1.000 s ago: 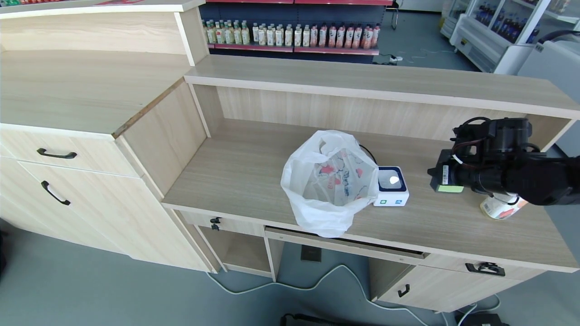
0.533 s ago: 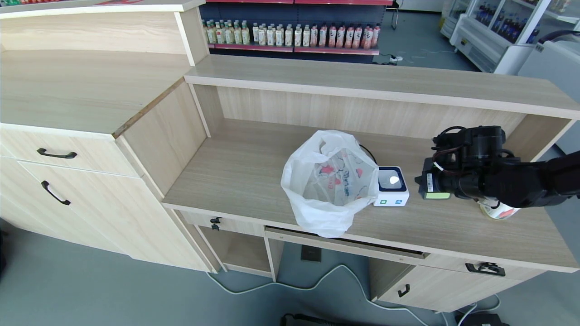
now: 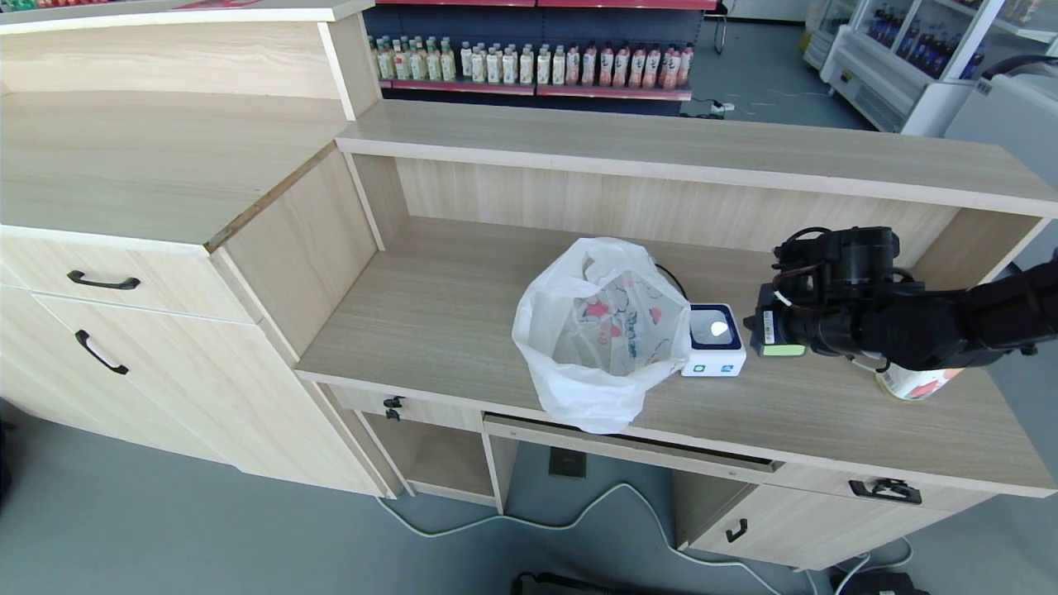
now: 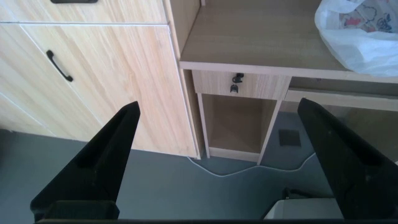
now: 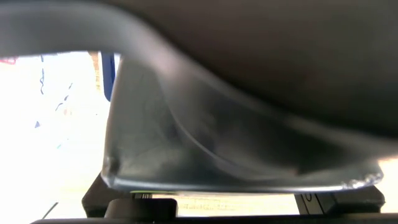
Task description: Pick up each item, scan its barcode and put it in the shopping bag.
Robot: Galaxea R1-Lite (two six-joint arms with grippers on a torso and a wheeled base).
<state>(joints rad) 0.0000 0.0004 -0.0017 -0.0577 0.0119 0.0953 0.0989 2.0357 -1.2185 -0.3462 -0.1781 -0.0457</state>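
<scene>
Shop desk (image 3: 446, 322) is carrying a bag (image 3: 599, 330) beside a scanner (image 3: 715, 339); right gripper (image 3: 789, 335), jaws clamped on a box (image 3: 767, 329), is holding it close, probably for scanning.

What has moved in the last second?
The right gripper, shut on the box, moved left over the counter, and the box is now just right of the scanner. Nothing was let go. The bag, the scanner and the bottle stayed put.
</scene>
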